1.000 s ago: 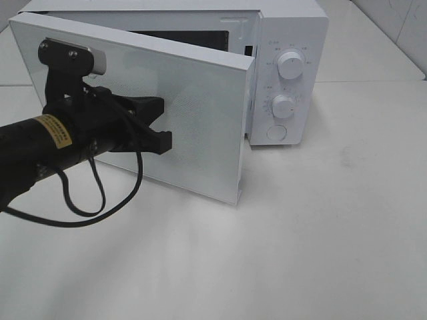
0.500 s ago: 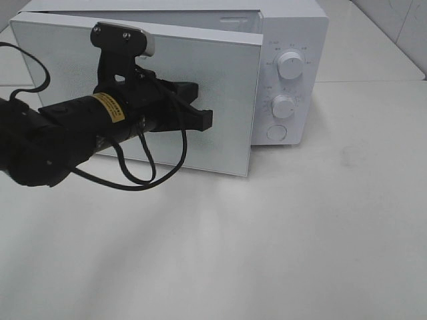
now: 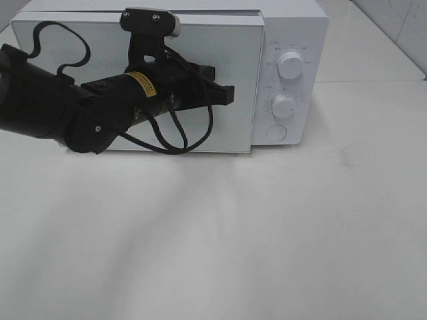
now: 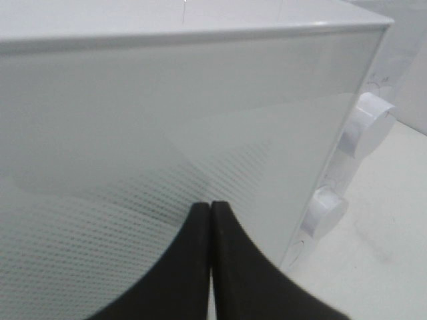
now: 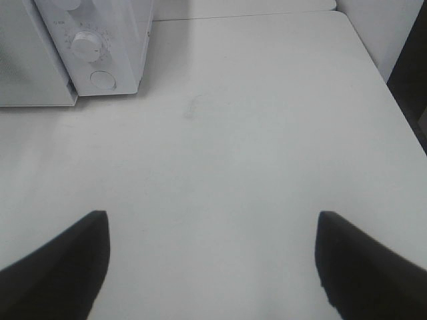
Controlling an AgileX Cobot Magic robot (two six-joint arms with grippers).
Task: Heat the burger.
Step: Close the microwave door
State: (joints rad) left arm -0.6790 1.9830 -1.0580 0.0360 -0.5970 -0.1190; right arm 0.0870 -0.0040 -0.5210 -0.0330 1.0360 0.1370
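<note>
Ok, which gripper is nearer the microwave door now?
Left. The left gripper, shut, has its tips at the microwave door, seemingly touching its front panel. The right gripper, open, hangs over the table off the control-knob side, well apart from the door.

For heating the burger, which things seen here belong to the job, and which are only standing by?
Belong to the job: microwave; its door, the shut left claw at it; upper knob; lower knob; round button. The burger is not in view.
Standing by: open right claw; white table.
</note>
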